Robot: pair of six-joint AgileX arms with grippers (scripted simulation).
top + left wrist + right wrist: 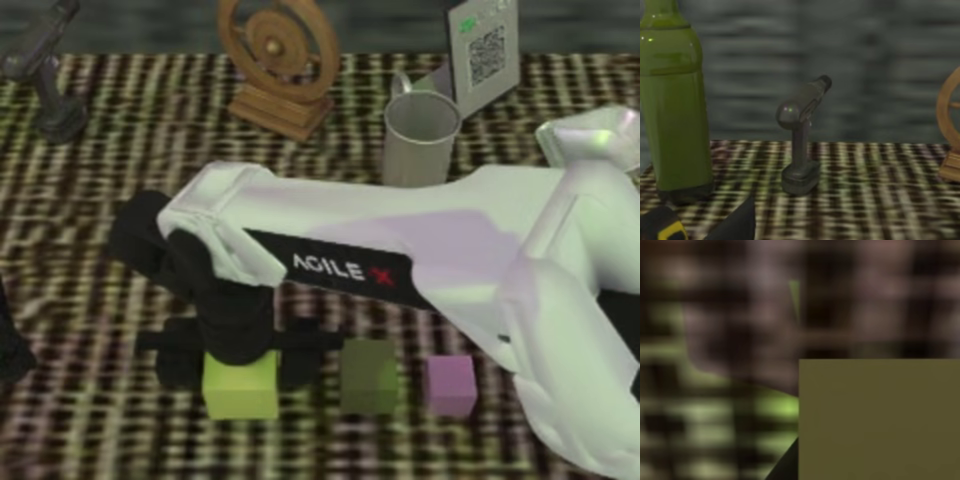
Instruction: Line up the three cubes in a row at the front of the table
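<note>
Overhead, right gripper (240, 362) jaws straddling yellow-green cube (241, 388), grip unclear; only left wrist shows bottle (671, 100).

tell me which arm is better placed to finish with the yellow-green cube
Right. Its gripper sits over the yellow-green cube, a finger on each side. The left arm barely shows at the top view's left edge.

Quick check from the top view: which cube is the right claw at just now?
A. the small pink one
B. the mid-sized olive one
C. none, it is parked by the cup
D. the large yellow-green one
D: the right claw straddles the large yellow-green cube, leftmost in the row.
</note>
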